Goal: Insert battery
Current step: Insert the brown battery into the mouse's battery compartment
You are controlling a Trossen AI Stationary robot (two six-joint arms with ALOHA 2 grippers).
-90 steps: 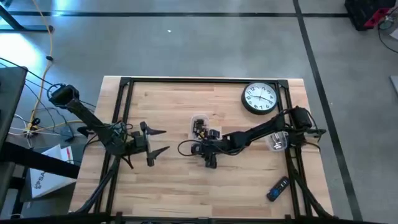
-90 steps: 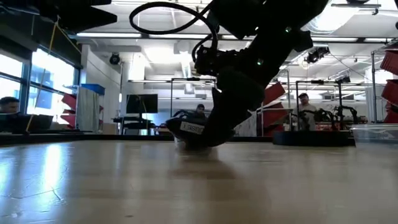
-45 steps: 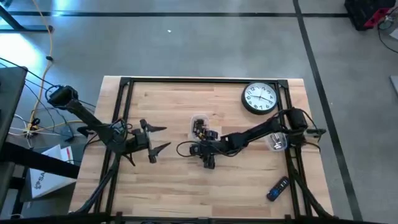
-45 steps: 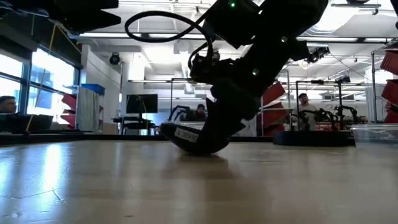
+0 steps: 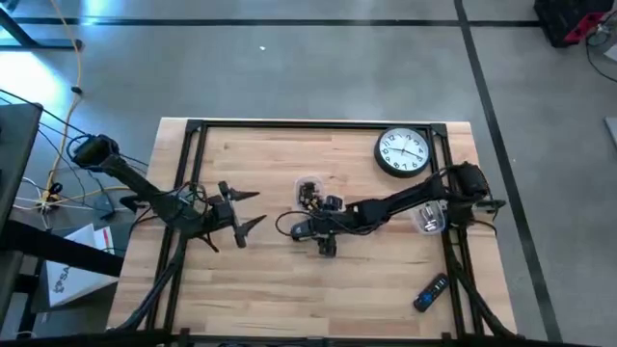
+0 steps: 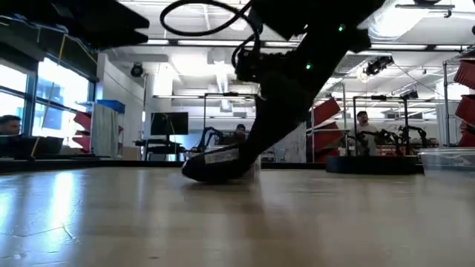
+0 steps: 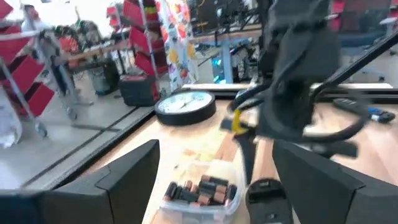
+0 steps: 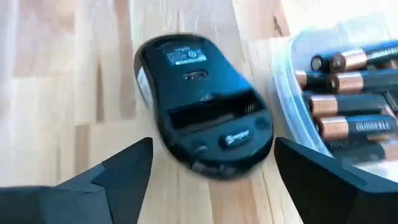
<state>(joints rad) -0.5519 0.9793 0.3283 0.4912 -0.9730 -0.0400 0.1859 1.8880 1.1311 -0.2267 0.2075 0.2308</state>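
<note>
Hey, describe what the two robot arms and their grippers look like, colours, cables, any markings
Both arms are dark, almost black, built of jointed segments. The left gripper ends in two thin pointed fingers. A black cable loops beside the right gripper, and small green lights show on that arm in the low view. No readable markings.

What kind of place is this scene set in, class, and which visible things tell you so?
Most likely a robotics lab or workshop: a wooden table with a black frame stands on a bare concrete floor, red shelving racks and workbenches with equipment fill the room, and people sit at stations behind.
</note>
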